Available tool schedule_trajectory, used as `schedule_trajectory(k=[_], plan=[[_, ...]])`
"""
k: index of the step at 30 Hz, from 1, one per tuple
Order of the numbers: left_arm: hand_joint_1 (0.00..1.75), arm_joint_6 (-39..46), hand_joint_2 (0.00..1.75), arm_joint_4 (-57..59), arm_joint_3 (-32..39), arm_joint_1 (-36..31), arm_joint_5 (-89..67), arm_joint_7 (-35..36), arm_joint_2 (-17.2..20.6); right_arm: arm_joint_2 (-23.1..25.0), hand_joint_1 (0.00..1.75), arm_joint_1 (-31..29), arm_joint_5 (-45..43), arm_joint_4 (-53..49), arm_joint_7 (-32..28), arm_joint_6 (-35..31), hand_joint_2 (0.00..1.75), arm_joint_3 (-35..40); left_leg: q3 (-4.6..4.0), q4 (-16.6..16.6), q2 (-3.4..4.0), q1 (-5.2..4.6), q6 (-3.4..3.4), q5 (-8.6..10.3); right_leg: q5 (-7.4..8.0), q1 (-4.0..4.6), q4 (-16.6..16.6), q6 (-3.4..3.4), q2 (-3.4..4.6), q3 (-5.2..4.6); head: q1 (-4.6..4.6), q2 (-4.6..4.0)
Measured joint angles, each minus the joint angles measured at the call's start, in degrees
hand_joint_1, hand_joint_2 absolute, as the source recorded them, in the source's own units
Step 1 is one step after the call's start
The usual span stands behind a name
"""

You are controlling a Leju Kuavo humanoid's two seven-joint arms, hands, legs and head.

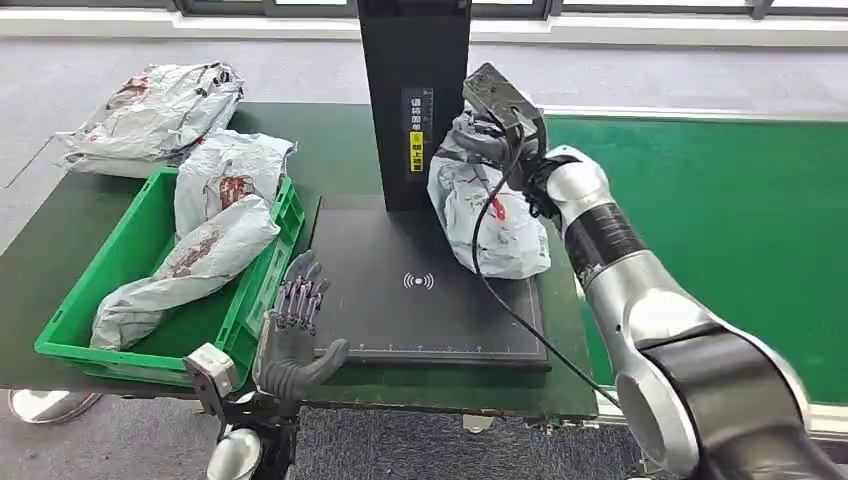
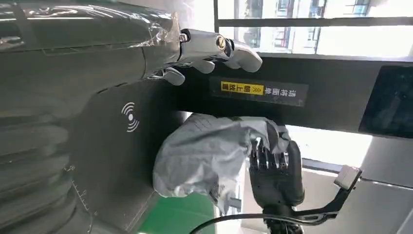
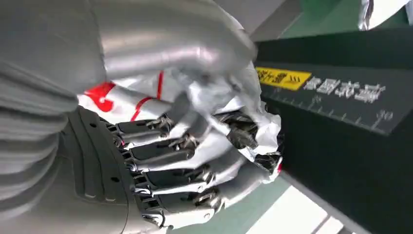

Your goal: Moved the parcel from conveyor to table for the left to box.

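Note:
A grey plastic parcel [image 1: 490, 215] with red print stands on the right part of the black scanner pad [image 1: 400, 300], beside the black post [image 1: 413, 100]. My right hand [image 1: 490, 140] grips the parcel's crumpled top; in the right wrist view its fingers [image 3: 170, 161] curl around the bag [image 3: 224, 107]. The left wrist view shows the same parcel [image 2: 204, 156] with the right hand [image 2: 275, 170] on it. My left hand [image 1: 297, 335] hovers at the pad's front left corner, fingers spread, holding nothing.
A green crate [image 1: 130, 290] left of the pad holds two grey parcels [image 1: 215, 230]. Another parcel [image 1: 155, 115] lies on the table behind it. The green conveyor [image 1: 730, 220] runs on the right. A black cable [image 1: 520, 320] hangs from my right wrist.

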Motion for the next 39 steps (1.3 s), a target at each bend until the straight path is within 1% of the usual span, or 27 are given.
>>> schedule_trajectory(k=[3, 7, 13, 15, 17, 20, 23, 27, 30, 35, 39], plan=[[0.00, 0.04, 1.75, 0.15, -0.04, -0.03, 0.15, 0.00, 0.20, 0.20, 0.00, 0.01, -2.76, 0.02, -1.49, 4.05, 1.75, 0.20, 0.00, 0.00, 0.02, 0.00, 0.00, 0.00, 0.00, 0.00, 0.00, 0.00, 0.00, 0.00, 0.00, -0.02], [0.00, 0.39, 1.75, 1.05, -0.04, -0.07, 0.13, -0.81, 0.37, 0.77, 0.00, -0.42, -6.69, -0.20, -7.02, 11.70, 1.75, 0.87, 0.01, 0.00, 0.03, 0.00, 0.00, 0.00, 0.00, 0.00, 0.00, 0.00, 0.01, 0.00, 0.00, -0.02], [0.00, 0.57, 1.75, 2.25, -0.04, -0.08, -0.07, -1.40, 0.46, 1.29, 0.00, -2.01, -8.33, -0.35, -7.28, 13.24, 1.75, 1.03, 0.00, 0.00, 0.02, 0.00, 0.00, 0.00, 0.00, 0.02, 0.00, 0.00, 0.00, 0.01, 0.00, 0.00], [0.00, 0.61, 1.75, 2.56, -0.04, -0.06, -0.07, -1.59, 0.52, 1.29, 0.00, -2.04, -9.89, -0.67, -9.43, 14.48, 1.75, 1.27, 0.00, 0.01, 0.04, 0.00, 0.00, 0.00, 0.01, 0.00, 0.00, 0.00, 0.01, 0.00, 0.00, -0.02], [0.00, 0.92, 1.75, 2.82, -0.04, -0.06, -0.07, -1.95, 0.72, 1.27, 0.00, -2.68, -13.45, -1.68, -11.54, 16.71, 1.75, 1.46, 0.00, 0.03, 0.07, -0.01, 0.00, 0.00, 0.04, 0.00, 0.00, -0.03, 0.03, -0.03, 0.00, 0.00], [0.00, 1.40, 1.75, 2.84, 0.00, 0.04, 0.35, -2.34, 1.20, 0.65, 0.00, -3.56, -22.44, -6.39, -11.23, 19.39, 1.75, 1.46, 0.00, 0.04, 0.07, -0.01, 0.00, 0.00, 0.04, 0.03, 0.00, -0.03, 0.03, -0.06, 0.00, 0.00], [0.00, 2.30, 1.75, 2.82, 0.22, 0.11, 0.68, -2.38, 1.53, -0.44, 0.00, -4.23, -31.99, -13.19, -9.20, 18.00, 1.75, 1.46, 0.00, 0.02, 0.05, 0.00, -0.01, -0.01, 0.02, 0.05, 0.00, -0.04, 0.03, -0.04, 0.00, -0.02], [0.00, 2.71, 1.75, 2.82, 0.57, 0.25, 0.92, -2.36, 1.77, -1.70, 0.00, -3.96, -36.07, -19.18, -8.39, 16.76, 1.75, 1.46, 0.01, 0.02, 0.09, -0.01, -0.01, -0.01, 0.02, 0.04, -0.01, -0.05, 0.02, -0.04, 0.00, -0.02], [0.00, 2.97, 1.75, 2.82, 0.98, 0.71, 0.81, -2.08, 1.77, -3.17, 0.00, -1.60, -40.02, -23.74, -7.49, 15.62, 1.75, 1.49, 0.03, 0.02, 0.05, -0.01, -0.01, -0.01, 0.02, 0.05, -0.02, -0.05, 0.01, 0.02, 0.00, 0.00], [0.00, 2.99, 1.75, 2.84, 1.60, 1.77, -0.11, -1.99, 1.75, -5.12, 0.00, 3.98, -40.48, -27.69, -7.01, 16.46, 1.75, 1.77, 0.03, 0.04, 0.07, -0.01, -0.01, -0.01, 0.04, 0.04, -0.02, -0.04, 0.00, 0.03, 0.00, 0.00], [0.00, 2.95, 1.75, 3.32, 1.66, 1.90, -0.35, -1.99, 1.73, -6.12, 0.00, 6.65, -38.27, -27.80, -7.69, 17.99, 1.75, 3.06, 0.04, 0.03, 0.06, -0.01, -0.01, -0.01, 0.04, 0.05, -0.02, -0.04, 0.00, 0.03, 0.00, 0.00]])
